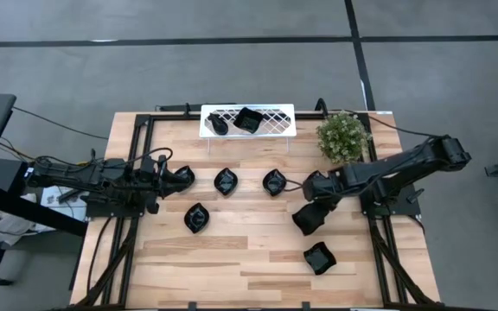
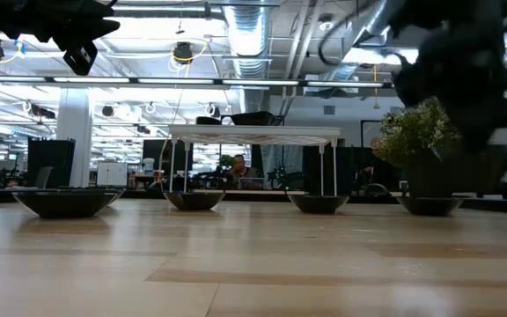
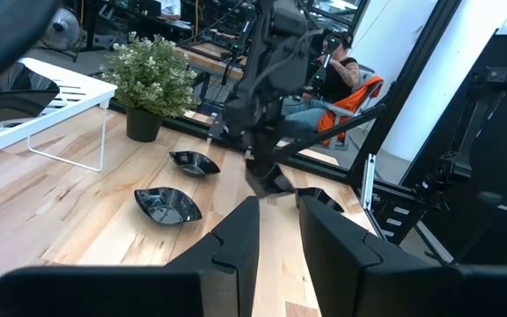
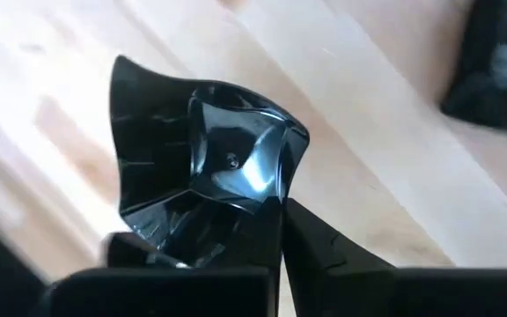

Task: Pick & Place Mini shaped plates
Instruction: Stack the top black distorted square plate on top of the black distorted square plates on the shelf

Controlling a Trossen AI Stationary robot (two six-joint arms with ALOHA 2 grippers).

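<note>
Several small glossy black mini shaped plates lie flat on the wooden table: one [image 1: 226, 181], one [image 1: 274, 181], one [image 1: 197, 218], one [image 1: 320, 257], and one [image 1: 182, 177] just in front of my left gripper [image 1: 164, 180]. That gripper is at the table's left side, open with a narrow gap and nothing in it [image 3: 278, 238]. Two more plates sit on the white lattice rack [image 1: 279, 117] at the far edge. My right gripper [image 1: 311, 207] is right of centre, shut on another plate [image 4: 201, 167]. My right gripper pinches the plate by one edge of its rim [image 4: 267, 207] between its two fingers. The fingers come from above, pointing steeply down. The plate hangs tilted below them, its hollow side facing the wrist camera, and seems raised off the table [image 3: 271, 180].
A potted plant [image 1: 344, 136] stands at the far right, close behind my right arm. The white rack stands on thin legs [image 2: 253, 134] at the middle of the far edge. Black frame rails run along the table's sides. A person sits beyond the table [image 3: 341, 70].
</note>
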